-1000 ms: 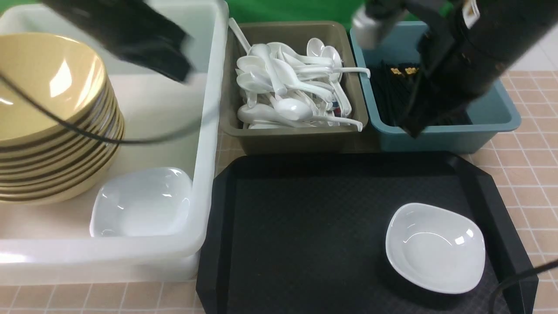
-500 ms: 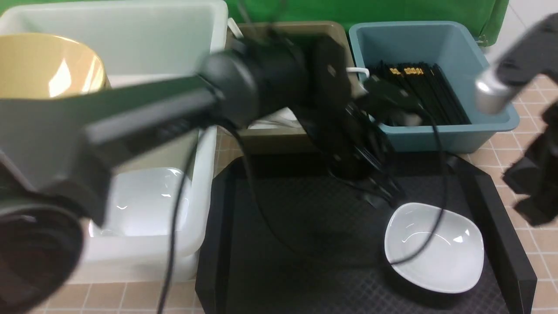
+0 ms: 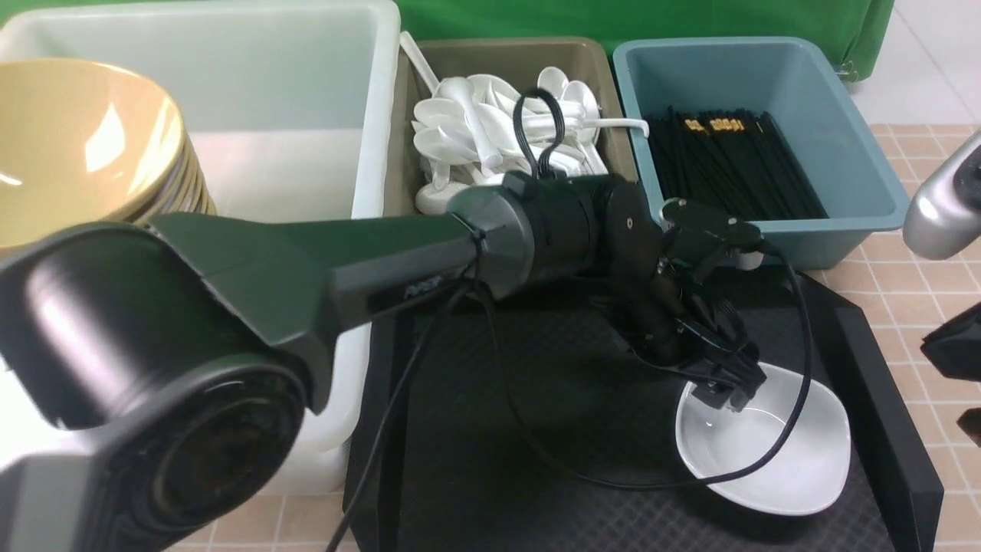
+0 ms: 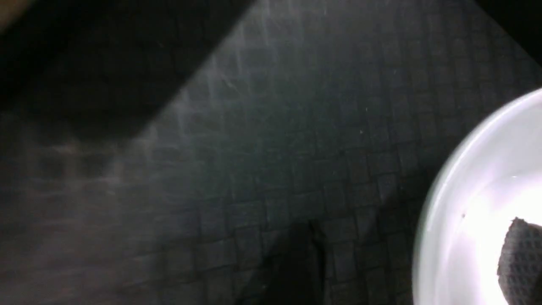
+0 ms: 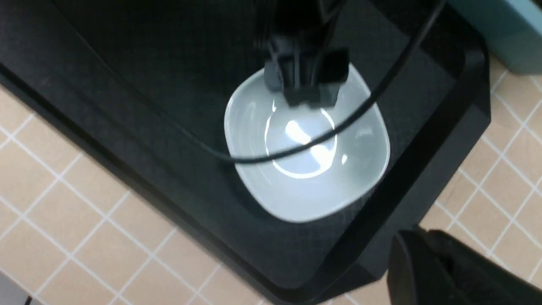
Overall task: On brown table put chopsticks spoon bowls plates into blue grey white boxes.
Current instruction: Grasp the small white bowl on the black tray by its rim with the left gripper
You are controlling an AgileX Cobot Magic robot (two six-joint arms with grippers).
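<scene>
One white plate (image 3: 774, 460) lies on the black tray (image 3: 536, 399). My left gripper (image 3: 724, 395) is open at the plate's far-left rim. One fingertip (image 4: 523, 262) hangs inside the plate (image 4: 474, 203) and the other stays outside over the tray. The right wrist view shows the same straddle (image 5: 302, 91) over the plate (image 5: 309, 178). My right gripper (image 5: 417, 245) is shut and empty above the brown table (image 3: 920, 291), right of the tray. Tan bowls (image 3: 77, 153) are stacked in the white box (image 3: 368, 153). Spoons (image 3: 490, 130) fill the grey box (image 3: 521, 57), and chopsticks (image 3: 728, 161) lie in the blue box (image 3: 858, 184).
My left arm (image 3: 345, 261) crosses low over the white box's corner and the tray, its cable (image 3: 797, 368) looping above the plate. The right arm's silver link (image 3: 943, 207) shows at the right edge. A green cloth (image 3: 613, 19) hangs behind the boxes.
My left arm swung from the white box across to the tray and came down at the plate, its jaws opening. My right arm moved from above the blue box to the right.
</scene>
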